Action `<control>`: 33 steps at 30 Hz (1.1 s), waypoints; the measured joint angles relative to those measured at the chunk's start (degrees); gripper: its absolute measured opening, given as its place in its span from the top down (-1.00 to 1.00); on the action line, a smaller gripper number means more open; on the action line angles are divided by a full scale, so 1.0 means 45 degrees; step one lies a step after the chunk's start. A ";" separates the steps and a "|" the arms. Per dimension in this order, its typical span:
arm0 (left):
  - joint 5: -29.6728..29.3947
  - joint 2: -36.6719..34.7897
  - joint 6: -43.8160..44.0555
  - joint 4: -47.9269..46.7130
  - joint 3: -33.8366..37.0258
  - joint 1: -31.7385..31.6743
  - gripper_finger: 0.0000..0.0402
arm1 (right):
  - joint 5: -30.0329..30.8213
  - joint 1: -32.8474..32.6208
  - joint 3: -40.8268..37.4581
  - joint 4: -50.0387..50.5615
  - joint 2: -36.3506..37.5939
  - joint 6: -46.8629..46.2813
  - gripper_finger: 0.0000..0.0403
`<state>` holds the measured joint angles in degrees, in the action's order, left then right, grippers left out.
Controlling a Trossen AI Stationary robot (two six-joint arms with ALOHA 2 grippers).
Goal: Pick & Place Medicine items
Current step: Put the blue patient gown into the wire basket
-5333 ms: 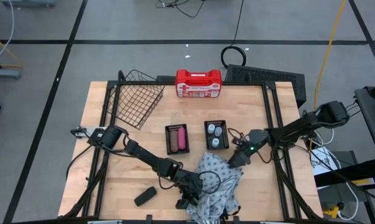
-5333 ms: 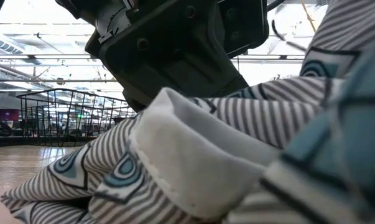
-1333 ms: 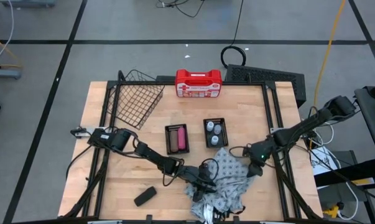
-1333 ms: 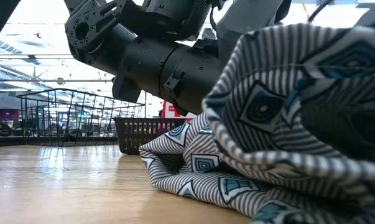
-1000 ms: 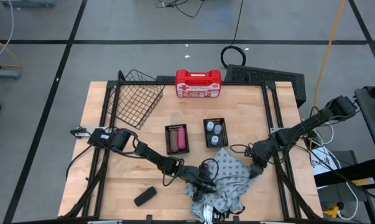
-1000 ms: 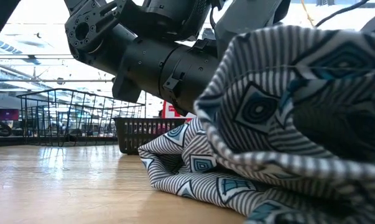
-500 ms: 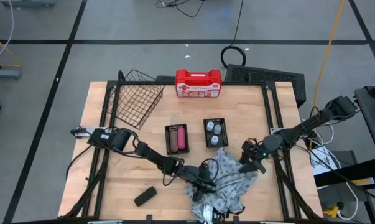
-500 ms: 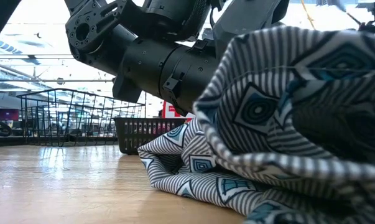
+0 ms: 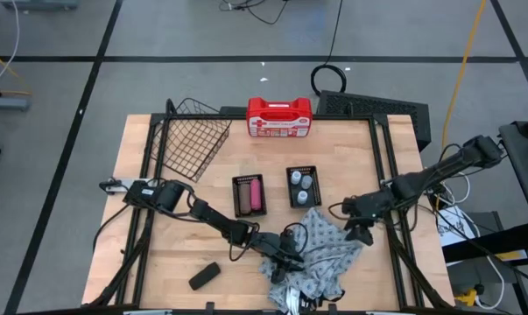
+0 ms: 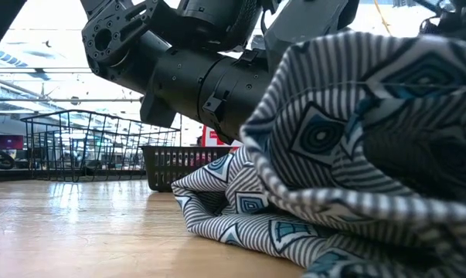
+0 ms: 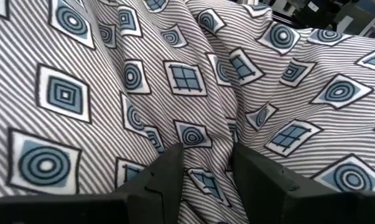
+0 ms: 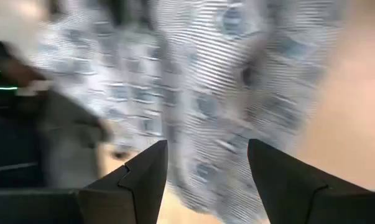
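A striped, diamond-patterned cloth [image 9: 323,254] lies crumpled near the table's near edge and fills the right half of the low view [image 10: 333,154]. My left gripper [image 9: 285,262] is shut on its left part [image 11: 207,152]. My right gripper [image 9: 356,226] hovers open just right of the cloth [image 12: 206,144]. A pink and a brown block lie in one black mesh tray [image 9: 249,195]. Whitish bottles stand in the other tray [image 9: 304,187]. A black block [image 9: 204,276] lies flat on the wood, left of the cloth. My left gripper pinches a raised fold of the cloth [image 11: 206,140] between its two fingers [image 11: 168,174], near the cloth's left edge. The fingers come in low from the table's left. The rest of the cloth lies bunched and slack on the table.
A red-and-white case [image 9: 279,118] stands at the far edge, and a wire basket [image 9: 189,136] lies tipped at the far left. Bare wood stretches left of the black block and between the trays and the case. The left arm [image 10: 202,69] looms over the low view.
My right gripper has drifted a little toward the table's right edge. The cloth's right edge now reaches slightly farther right, and its upper fold has shifted a bit.
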<state>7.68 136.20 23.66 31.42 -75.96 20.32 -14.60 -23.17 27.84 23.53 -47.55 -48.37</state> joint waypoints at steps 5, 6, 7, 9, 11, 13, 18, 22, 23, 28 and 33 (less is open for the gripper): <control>-0.0008 0.0000 0.0003 0.0003 0.0000 0.0000 0.28 | 0.2212 -0.0391 0.0072 0.2758 -0.0096 -0.0256 -0.07; -0.0010 0.0000 0.0004 0.0000 0.0000 0.0000 0.28 | 0.2433 -0.0472 -0.0134 0.2568 -0.0102 -0.0422 -0.07; -0.0010 0.0000 0.0004 0.0002 0.0000 0.0000 0.28 | 0.2560 -0.0535 -0.0394 0.2279 -0.0136 -0.0581 -0.07; -0.0023 0.0000 0.0003 0.0004 0.0000 0.0000 0.28 | 0.2559 -0.0618 -0.1146 0.1588 -0.0284 -0.0942 -0.07; -0.0034 0.0000 -0.0021 0.0005 0.0000 0.0000 0.28 | 0.2417 -0.0628 -0.1904 0.0590 -0.0356 -0.1426 -0.07; -0.0036 0.0000 -0.0060 0.0005 0.0000 0.0000 0.28 | 0.1843 -0.0633 -0.2710 -0.1246 -0.0373 -0.1842 -0.07; -0.0049 0.0005 -0.0112 0.0005 0.0000 0.0000 0.28 | 0.1186 -0.0628 -0.4503 -0.4142 -0.0350 -0.3098 -0.07; -0.0049 0.0005 -0.0117 0.0000 0.0000 -0.0005 0.28 | 0.0811 -0.0702 -0.5302 -0.5283 -0.0359 -0.3745 -0.07; -0.0049 0.0005 -0.0120 0.0000 0.0000 -0.0005 0.28 | 0.0760 -0.0774 -0.5376 -0.5532 -0.0359 -0.3790 -0.07; -0.0049 0.0005 -0.0132 0.0000 0.0000 -0.0025 0.28 | 0.0638 -0.1187 -0.5427 -0.6604 -0.0374 -0.3685 -0.07; -0.0036 0.0005 -0.0103 0.0000 0.0000 -0.0063 0.28 | 0.0251 -0.1318 -0.5437 -0.7922 -0.0389 -0.3103 -0.07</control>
<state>7.52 136.22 23.20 31.42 -75.96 20.03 -13.47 -29.10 3.38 -12.12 -49.30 -62.33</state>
